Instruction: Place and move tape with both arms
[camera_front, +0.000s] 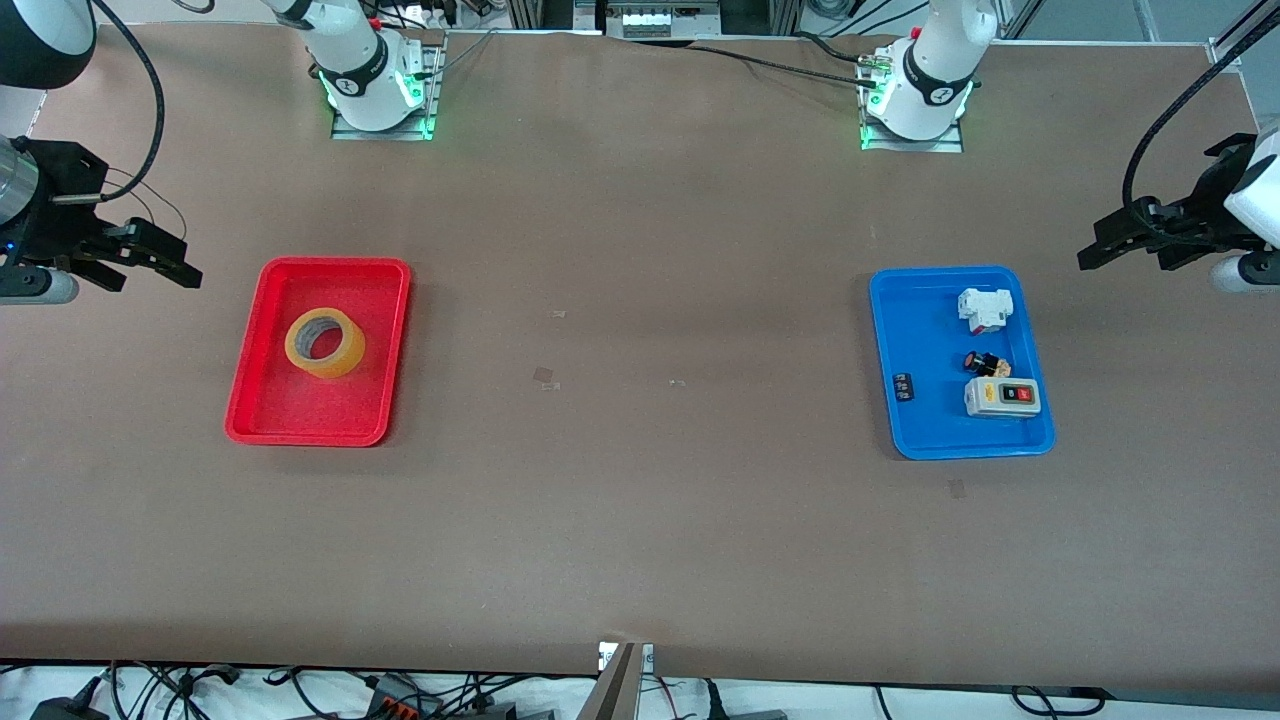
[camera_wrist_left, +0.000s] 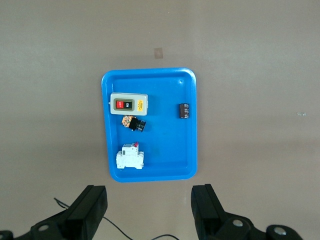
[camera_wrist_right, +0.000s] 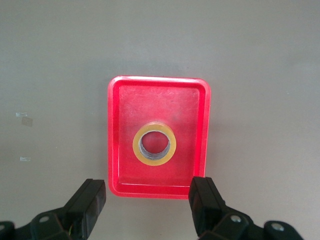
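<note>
Tabletop: brown matte tabletop is spreading across the front view, with both arm bases standing along its top edge.
Front view, tape: ring-shaped roll of translucent yellowish tape is lying flat in a red rectangular plastic tray, toward the right arm's end of the tabletop.
Front view, blue tray: blue rectangular plastic tray is sitting toward the left arm's end, carrying a small white-and-red block, a small black-and-red button part, a grey switch box with red and black buttons and a tiny black piece.
Front view, grippers: right gripper is hanging over bare tabletop beside the red tray; left gripper is hanging over bare tabletop beside the blue tray.
Left wrist view: left gripper is showing its black fingers spread wide, holding nothing, with the blue tray below.
Right wrist view: right gripper is spread wide and holding nothing above the red tray, where the tape is resting untouched.
</note>
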